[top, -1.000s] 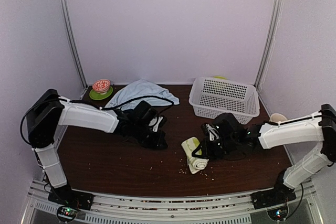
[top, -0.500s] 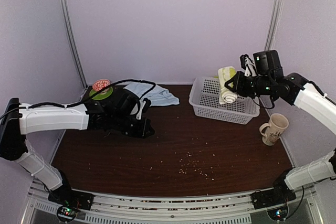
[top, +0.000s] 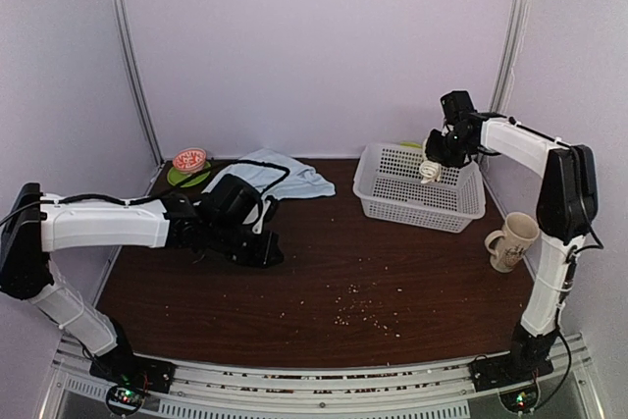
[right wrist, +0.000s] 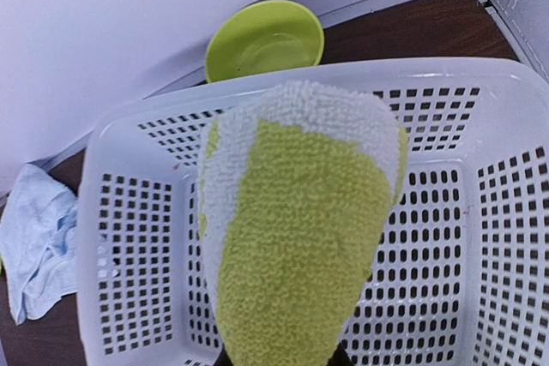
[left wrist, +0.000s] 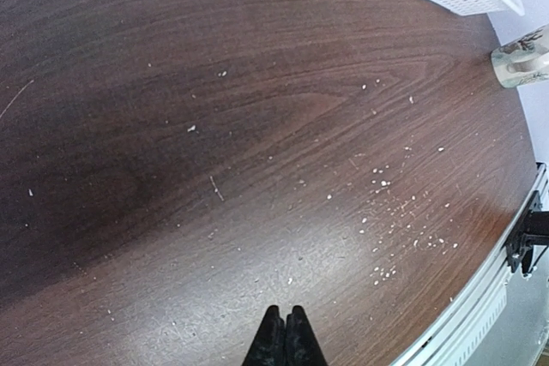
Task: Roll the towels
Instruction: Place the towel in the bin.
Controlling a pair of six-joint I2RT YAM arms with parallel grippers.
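One towel's basically sorted: the lime-green towel [right wrist: 296, 237] is a tight roll pinched in the right fingers [top: 436, 156], hanging over the white basket [right wrist: 129, 135]. I'd lower it near the basket floor before letting go so it doesn't spring loose. Left fingers [left wrist: 274, 342] are pressed together on nothing, low over the bench [left wrist: 214, 126]. The pale-blue towel [top: 285, 174] lies unrolled back-left.

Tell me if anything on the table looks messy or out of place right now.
Pale crumbs are scattered over the dark table near its front middle, like a spill. The pale-blue towel lies crumpled and unrolled at the back left. Nothing looks damaged.
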